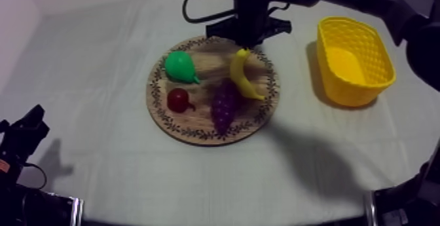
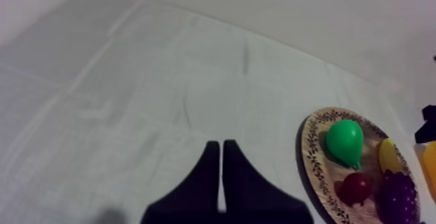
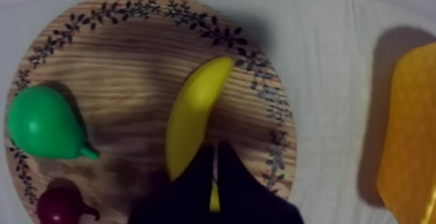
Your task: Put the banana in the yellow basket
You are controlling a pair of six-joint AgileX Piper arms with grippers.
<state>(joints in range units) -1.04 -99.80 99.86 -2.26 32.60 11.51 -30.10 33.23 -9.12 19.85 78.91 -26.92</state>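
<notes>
Found right gripper (image 3: pixel 215 145) with jaws together on nothing, banana (image 3: pixel 191 113) lying directly beneath them on wooden board (image 3: pixel 130 58); left gripper (image 2: pixel 220 143) with jaws likewise together over bare cloth (image 2: pixel 130 77); judged grasp, lift and transfer to yellow basket (image 1: pixel 376 58), aside of the jaws, all outstanding.

No readable txt, nos., labels or brand marks on anything in any view. Only marking is the dark leaf-sprig pattern round the rim of the wooden board (image 1: pixel 157 92), which is decoration, not lettering.
</notes>
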